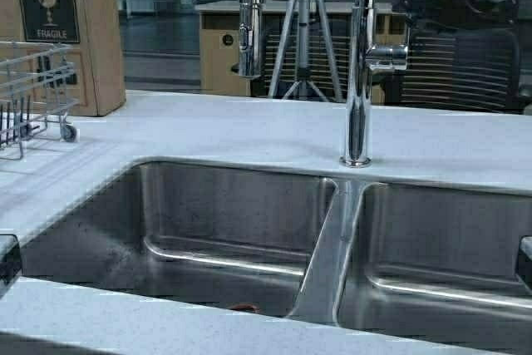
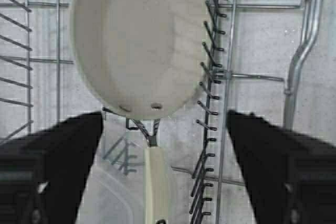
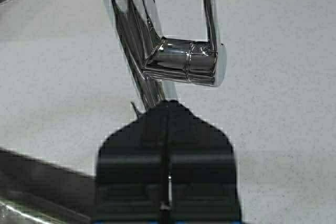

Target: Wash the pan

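Left gripper [image 2: 163, 182] jaws wide over pan [image 2: 139, 40] in rack [image 2: 215, 93]; right gripper [image 3: 167, 182] jaws closed, empty

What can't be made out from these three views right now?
- High view: both arms cut off by the side edges; the dish rack runs off the left edge, so the pan in it is unseen.
- High view: the counter's front edge hides the sink floor; a reddish bit there is unidentifiable.
- Left wrist view: the pan is cropped at the top; stains can't be confirmed. The left gripper is open.
- Right wrist view: the right gripper, shut, blocks the faucet base.
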Available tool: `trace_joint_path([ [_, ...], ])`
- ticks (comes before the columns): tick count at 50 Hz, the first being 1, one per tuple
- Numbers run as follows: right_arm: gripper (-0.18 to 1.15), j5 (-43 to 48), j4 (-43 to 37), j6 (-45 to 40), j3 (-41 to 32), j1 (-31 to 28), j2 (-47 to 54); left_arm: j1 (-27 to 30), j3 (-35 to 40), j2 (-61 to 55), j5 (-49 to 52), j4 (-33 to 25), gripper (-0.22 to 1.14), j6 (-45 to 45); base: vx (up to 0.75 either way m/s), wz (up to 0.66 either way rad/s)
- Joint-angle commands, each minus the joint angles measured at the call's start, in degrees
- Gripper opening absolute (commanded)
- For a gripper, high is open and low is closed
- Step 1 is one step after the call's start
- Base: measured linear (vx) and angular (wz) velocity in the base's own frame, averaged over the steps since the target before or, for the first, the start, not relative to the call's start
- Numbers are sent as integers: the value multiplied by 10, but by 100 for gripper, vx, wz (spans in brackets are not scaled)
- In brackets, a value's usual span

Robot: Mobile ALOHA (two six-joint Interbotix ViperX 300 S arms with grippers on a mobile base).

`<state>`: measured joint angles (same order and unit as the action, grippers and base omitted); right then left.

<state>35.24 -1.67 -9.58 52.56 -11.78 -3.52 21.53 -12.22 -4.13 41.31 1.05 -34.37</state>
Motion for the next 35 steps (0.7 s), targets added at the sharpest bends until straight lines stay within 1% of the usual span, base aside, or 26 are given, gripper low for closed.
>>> trace_joint_path([
  [1, 5, 5, 1, 0, -11, -2, -6, -1, 12, 46, 0, 0, 101, 1, 0, 0],
  [35, 5, 5, 4, 0, -9, -2, -13, -9, 7, 67, -3, -2, 101, 7, 0, 0],
])
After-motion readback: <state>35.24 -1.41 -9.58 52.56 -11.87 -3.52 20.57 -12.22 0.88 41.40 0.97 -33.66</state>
